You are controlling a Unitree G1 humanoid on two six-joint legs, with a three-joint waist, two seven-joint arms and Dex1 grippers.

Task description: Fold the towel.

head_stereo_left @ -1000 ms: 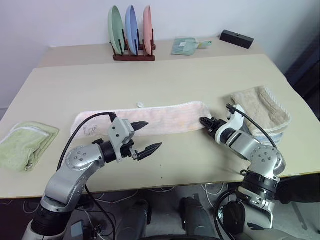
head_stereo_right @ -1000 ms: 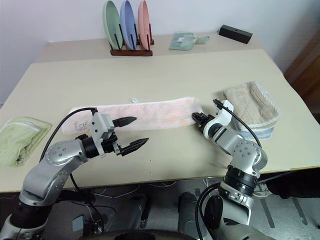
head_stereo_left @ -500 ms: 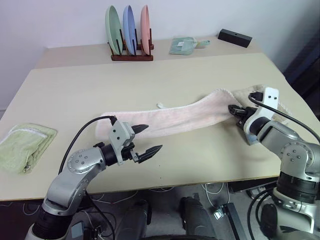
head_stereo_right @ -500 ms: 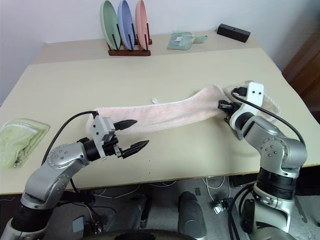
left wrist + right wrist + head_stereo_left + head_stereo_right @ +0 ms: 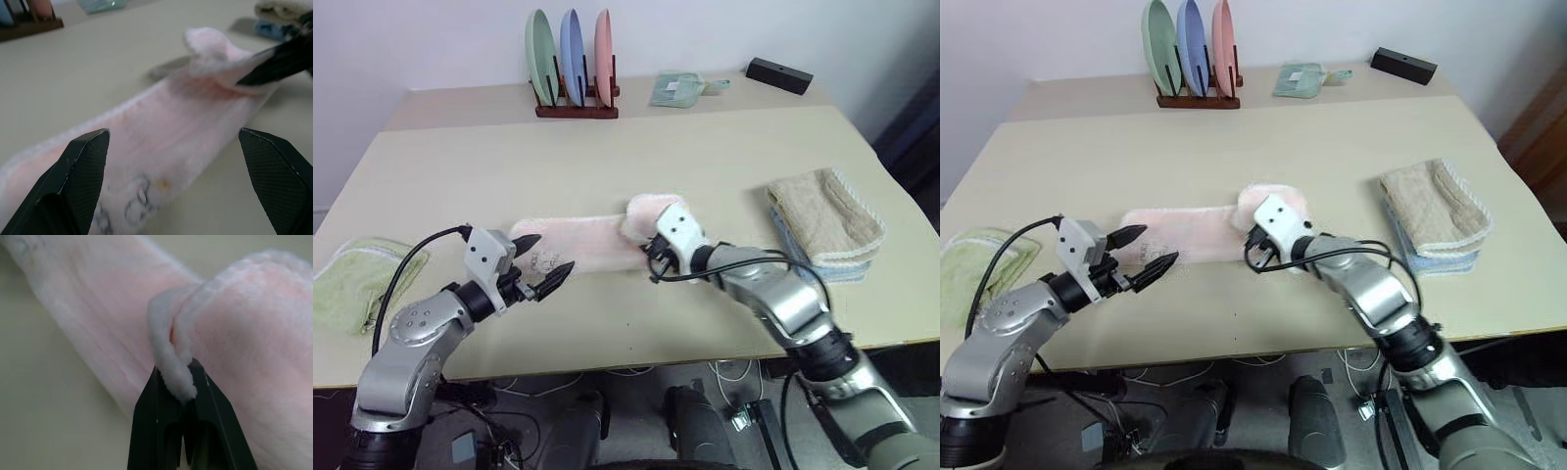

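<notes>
Far left, at nine o'clock on the table, a green towel lies bunched at the edge. Next along, the left gripper hangs just above the tabletop with its two black fingers spread wide, nothing between them, tips aimed at the near end of the pink towel where the small black drawing sits. That towel lies at the centre of the table, its right end lifted and doubled back over itself. The right gripper has that end: jaws clamped tight on a pinch of the white-edged hem, the fold bulging at one o'clock from the grip. Further right, at three o'clock, a tan towel rests folded on a blue one. At twelve o'clock, a rack of plates stands by the wall.
</notes>
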